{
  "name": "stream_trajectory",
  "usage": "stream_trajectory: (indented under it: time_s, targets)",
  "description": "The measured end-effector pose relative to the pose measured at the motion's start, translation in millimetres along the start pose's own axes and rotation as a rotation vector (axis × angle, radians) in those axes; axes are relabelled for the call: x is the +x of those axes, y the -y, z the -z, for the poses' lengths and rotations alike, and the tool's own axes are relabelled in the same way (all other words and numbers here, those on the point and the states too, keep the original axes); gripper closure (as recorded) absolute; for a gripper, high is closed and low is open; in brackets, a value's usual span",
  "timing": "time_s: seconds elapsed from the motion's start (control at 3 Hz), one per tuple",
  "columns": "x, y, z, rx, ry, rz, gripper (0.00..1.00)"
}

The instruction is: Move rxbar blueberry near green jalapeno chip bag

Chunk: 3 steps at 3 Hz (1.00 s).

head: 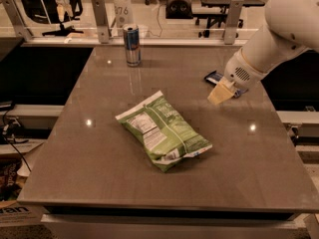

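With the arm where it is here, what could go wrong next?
The rxbar blueberry lies flat, partly hidden behind the gripper, toward the right edge of the table: a poor grasp might slide it off. Placing it later, the arm could shove the green jalapeno chip bag.

Glossy brown table point(99, 183), light spots on top. Metal posts point(101, 19) and office chairs point(178, 6) behind table. Gripper point(219, 94) over table's right side.
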<state>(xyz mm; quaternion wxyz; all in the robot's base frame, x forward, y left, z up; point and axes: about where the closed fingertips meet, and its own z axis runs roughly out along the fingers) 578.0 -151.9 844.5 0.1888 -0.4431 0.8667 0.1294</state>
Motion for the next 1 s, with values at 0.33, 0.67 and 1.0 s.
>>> stream_trajectory:
  time_s: [0.33,0.67,1.0]
  targets:
    - [-4,16,6,0.030,0.015,0.004,0.36]
    - [-9,30,10,0.048,0.030,0.008,0.13]
    - [-9,30,8,0.046,0.029,0.009,0.00]
